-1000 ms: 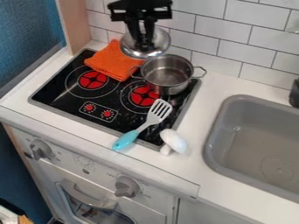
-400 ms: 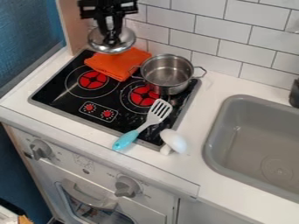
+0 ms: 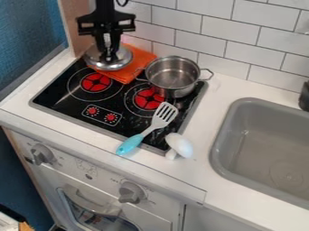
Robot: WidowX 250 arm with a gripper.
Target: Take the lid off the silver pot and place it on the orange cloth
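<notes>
The nearly closed end effector (image 3: 109,56) is pinching a shiny lid (image 3: 124,59). It is partly hiding an orange cloth (image 3: 141,56) (so bright!).

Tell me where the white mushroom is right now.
In the camera view, the white mushroom lies at the hob's near right corner, between the spatula and the grey sink.

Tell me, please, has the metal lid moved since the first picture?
Yes: held in the gripper, the metal lid has moved toward the picture's left, farther from the pot, and lower in view.
</notes>
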